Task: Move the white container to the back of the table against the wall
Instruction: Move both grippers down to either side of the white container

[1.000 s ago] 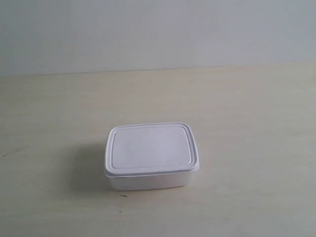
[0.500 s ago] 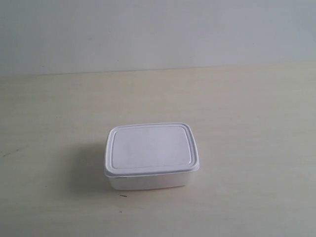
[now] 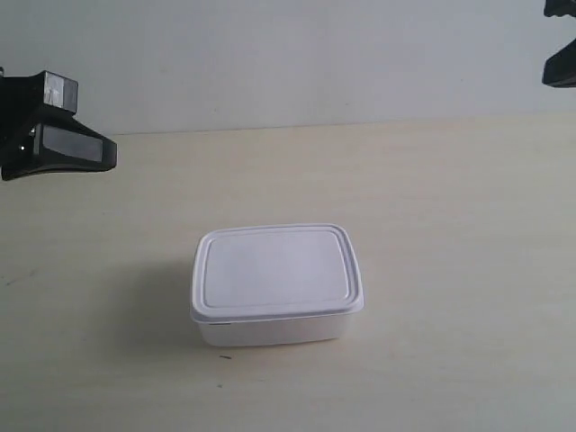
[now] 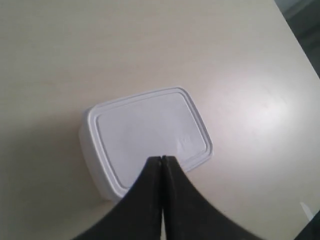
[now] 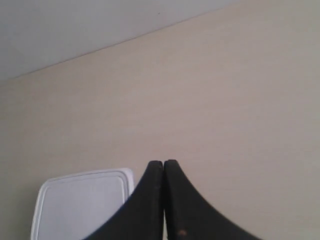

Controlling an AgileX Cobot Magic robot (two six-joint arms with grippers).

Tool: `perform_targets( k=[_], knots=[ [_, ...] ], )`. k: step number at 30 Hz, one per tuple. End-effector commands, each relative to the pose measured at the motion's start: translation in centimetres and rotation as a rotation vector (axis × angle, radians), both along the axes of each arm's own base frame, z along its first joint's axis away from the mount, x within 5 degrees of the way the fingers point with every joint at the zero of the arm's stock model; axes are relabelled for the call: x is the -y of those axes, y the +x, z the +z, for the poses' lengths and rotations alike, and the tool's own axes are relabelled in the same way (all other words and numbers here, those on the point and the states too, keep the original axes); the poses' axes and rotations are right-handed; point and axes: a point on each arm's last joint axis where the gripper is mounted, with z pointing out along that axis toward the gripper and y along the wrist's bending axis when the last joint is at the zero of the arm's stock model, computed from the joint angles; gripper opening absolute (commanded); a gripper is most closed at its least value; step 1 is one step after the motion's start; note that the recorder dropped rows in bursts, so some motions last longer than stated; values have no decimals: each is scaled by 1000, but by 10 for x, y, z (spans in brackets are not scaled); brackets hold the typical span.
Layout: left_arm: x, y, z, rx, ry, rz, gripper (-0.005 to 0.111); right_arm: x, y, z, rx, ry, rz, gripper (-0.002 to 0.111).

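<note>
Well clear of left gripper sits white container.

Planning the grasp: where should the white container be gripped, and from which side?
Probably from above, with the jaws spanning the white container's shorter width and closing on its long side walls just under the overhanging lid rim. It sits flat with the lid on, so the smooth top offers no hold.
</note>
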Motion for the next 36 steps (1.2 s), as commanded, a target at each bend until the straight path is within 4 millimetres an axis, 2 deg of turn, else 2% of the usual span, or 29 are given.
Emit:
perform_targets(
  k=[1,4,8,14,20,24,30,36],
  knots=[
    [1,-6,0,-19,6,-42,0,-11,10,-5,-9,60,136,0],
    [3,-12,-6,-45,-31,-36,0,-21,14,-15,-70,88,206,0],
    [9,-26,-23,-91,-80,-53,0,-48,14,-30,-151,68,324,0],
    [29,-53,-44,-105,-126,-108,0,-94,5,-49,-241,41,503,0],
    [43,-69,-66,-153,-133,-123,0,-122,-1,-73,-371,-7,567,0],
    [47,-77,-80,-175,-120,-111,0,-128,-9,-102,-470,-63,583,0],
    [43,-79,-102,-198,-88,-16,0,-119,-25,-149,-504,-25,502,0],
    [52,-61,-138,-321,-66,10,0,-117,-33,-165,-493,35,461,0]
  ],
)
